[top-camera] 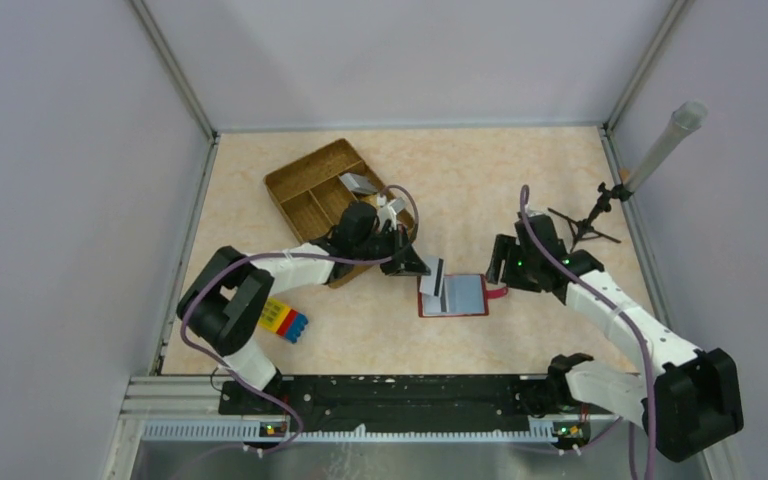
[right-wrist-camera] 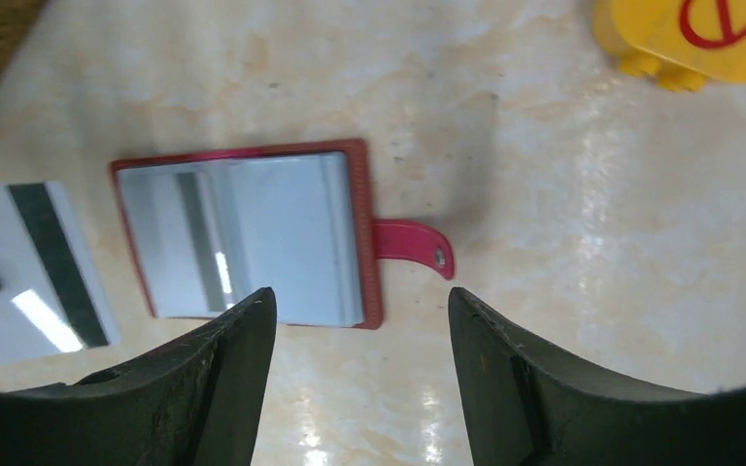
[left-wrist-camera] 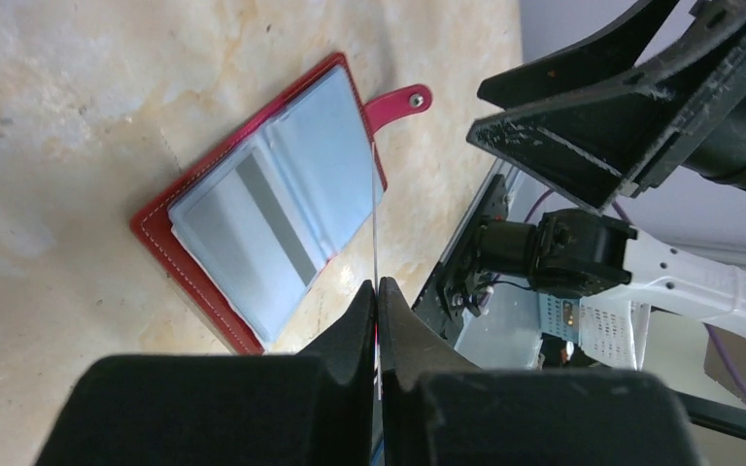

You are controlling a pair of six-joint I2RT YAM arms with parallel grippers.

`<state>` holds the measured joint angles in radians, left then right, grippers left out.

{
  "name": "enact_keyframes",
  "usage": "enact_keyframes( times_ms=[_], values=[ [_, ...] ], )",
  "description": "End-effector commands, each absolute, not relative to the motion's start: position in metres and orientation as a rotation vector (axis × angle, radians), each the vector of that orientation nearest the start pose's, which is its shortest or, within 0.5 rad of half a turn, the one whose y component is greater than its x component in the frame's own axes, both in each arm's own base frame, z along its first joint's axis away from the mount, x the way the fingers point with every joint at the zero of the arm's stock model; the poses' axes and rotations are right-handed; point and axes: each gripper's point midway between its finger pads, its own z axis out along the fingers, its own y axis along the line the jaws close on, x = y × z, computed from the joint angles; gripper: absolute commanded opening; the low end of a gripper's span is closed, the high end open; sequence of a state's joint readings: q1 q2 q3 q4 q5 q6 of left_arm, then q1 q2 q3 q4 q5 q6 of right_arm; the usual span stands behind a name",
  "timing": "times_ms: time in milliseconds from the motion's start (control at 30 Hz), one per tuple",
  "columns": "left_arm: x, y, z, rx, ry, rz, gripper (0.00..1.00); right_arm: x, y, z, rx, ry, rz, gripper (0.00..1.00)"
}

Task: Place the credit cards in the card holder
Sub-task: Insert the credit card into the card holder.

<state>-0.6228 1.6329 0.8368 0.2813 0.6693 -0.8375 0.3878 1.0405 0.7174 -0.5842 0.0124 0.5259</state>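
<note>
Open red holder (right-wrist-camera: 372, 194), striped card (right-wrist-camera: 19, 282) adj.

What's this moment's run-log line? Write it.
left jaws: shut on card | right jaws: open, empty | card holder: open on table, sleeved card inside

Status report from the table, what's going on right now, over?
Left end effector shut on a striped card beside the open red card holder. Right end effector open above its strap. Nothing between card and holder.

Red card holder (right-wrist-camera: 370, 228), black-striped silver card (right-wrist-camera: 29, 277)
</note>
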Motion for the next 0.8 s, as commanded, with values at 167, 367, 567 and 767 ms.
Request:
enact_keyframes(
  times_ms=[167,367,567,767],
  values=[
    [0.247,-0.361,0.116,0.271,2.39,-1.534,0.0,0.225,0.075,0.045,0.375,2.615,0.05,0.63],
    [0.242,-0.366,0.105,0.26,2.414,-1.567,0.0,0.234,0.087,0.036,0.371,2.593,0.129,0.53],
    [0.24,-0.372,0.095,0.243,2.436,-1.585,0.0,0.244,0.088,0.032,0.354,2.568,0.13,0.45],
    [0.233,-0.378,0.083,0.183,2.477,-1.601,0.0,0.248,0.091,0.027,0.338,2.57,0.136,0.15]
  ],
)
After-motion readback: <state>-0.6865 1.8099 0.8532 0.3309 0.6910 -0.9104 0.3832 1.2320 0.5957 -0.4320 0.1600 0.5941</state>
